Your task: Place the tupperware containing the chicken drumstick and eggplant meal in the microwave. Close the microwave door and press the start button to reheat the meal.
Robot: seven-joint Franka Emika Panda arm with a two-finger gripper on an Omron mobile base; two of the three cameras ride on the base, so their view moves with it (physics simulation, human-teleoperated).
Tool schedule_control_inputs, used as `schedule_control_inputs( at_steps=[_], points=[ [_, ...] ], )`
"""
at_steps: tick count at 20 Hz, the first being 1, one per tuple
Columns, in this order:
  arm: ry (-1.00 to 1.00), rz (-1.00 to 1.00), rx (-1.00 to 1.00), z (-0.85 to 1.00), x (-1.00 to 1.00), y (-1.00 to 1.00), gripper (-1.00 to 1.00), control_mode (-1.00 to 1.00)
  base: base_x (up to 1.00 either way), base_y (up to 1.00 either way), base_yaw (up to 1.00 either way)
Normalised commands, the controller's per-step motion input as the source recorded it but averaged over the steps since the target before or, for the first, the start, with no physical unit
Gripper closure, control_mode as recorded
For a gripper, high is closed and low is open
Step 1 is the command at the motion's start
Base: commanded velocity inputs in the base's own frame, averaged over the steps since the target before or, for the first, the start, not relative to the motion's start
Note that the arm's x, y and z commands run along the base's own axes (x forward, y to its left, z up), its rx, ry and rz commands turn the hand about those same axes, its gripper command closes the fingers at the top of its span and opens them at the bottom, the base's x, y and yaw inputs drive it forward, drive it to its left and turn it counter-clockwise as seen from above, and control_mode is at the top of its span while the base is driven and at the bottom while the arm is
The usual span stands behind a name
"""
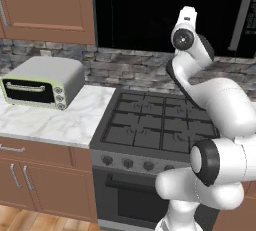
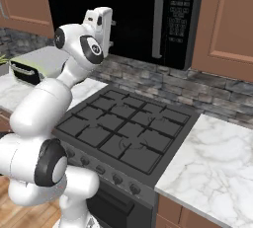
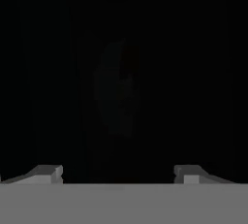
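Open gripper [image 3: 117, 172] facing dark microwave door [image 2: 106, 10], keypad [image 2: 178, 10] writing unreadable

stone backsplash [image 1: 135, 67], marble counter [image 2: 217, 168] — wood cabinets [image 1: 47, 5]

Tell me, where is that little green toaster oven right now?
The toaster oven sits on the marble counter left of the stove, against the stone wall, below a wooden cabinet.

toaster oven [image 1: 42, 82], stove [image 1: 155, 125] (marble counter [image 2: 212, 172])
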Motion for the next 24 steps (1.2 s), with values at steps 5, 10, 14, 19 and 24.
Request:
schedule_control_inputs(
  at_steps=[5, 10, 14, 19, 24],
  points=[
    [0.23, 0.0, 0.0, 0.37, 0.71, 0.0, -1.0, -1.0, 0.0, 0.0, 0.0],
    [0.19, 0.0, -0.01, 0.22, 0.36, 0.0, -1.0, -1.0, 0.0, 0.0, 0.0],
    [0.03, 0.0, -0.08, -0.12, -0.35, 0.0, -1.0, -1.0, 0.0, 0.0, 0.0],
    [-0.12, 0.0, -0.1, -0.36, -0.84, 0.0, -1.0, -1.0, 0.0, 0.0, 0.0],
    [-0.24, 0.01, -0.07, -0.44, -0.94, 0.02, -1.0, -1.0, 0.0, 0.0, 0.0]
  ],
)
